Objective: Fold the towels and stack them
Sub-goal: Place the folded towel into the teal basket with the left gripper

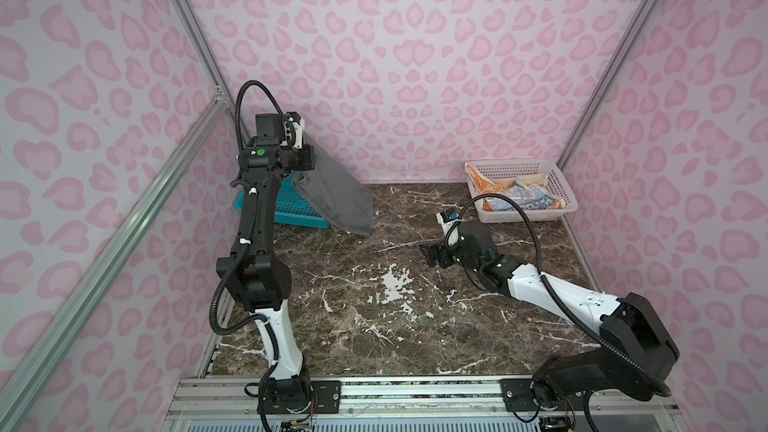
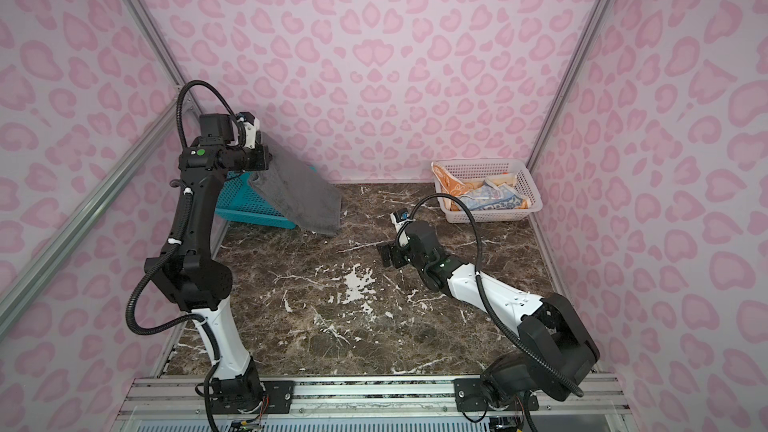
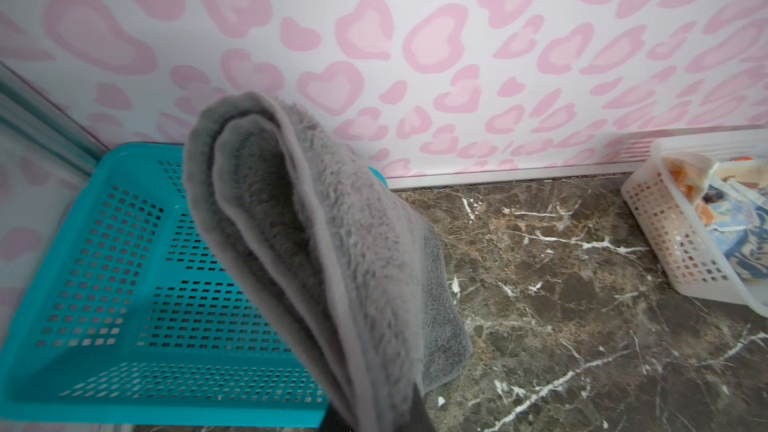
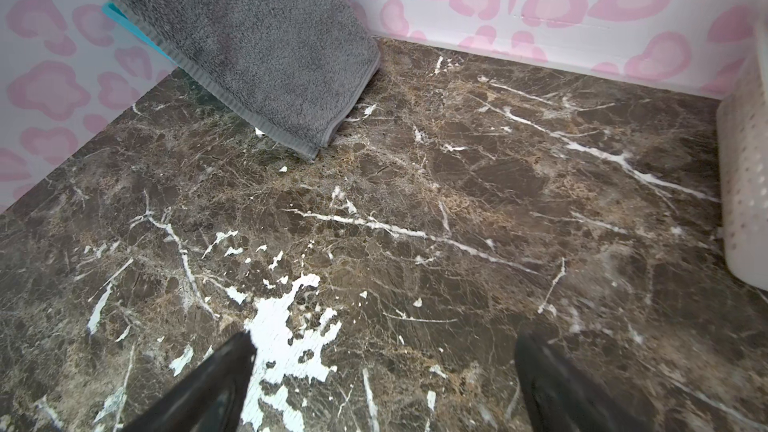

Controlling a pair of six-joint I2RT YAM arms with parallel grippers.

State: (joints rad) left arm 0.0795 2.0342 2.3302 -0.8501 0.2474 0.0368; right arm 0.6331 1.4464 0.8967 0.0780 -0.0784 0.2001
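1. The left jaws are clamped on the grey towel [image 1: 336, 197], held up over the teal basket [image 1: 291, 211]. It hangs doubled, its lower corner touching the desk [image 1: 374, 326].
2. The right jaws gape empty, low over mid-desk.
3. Likely step: stowing this towel. Next, swing it fully over the basket, then release.
4. The orange towel [image 1: 482, 187] and multicolour towel [image 1: 530, 200] lie crumpled in the white basket [image 1: 511, 162].
5. Dark marble desk, pink spotted walls [image 1: 415, 56].
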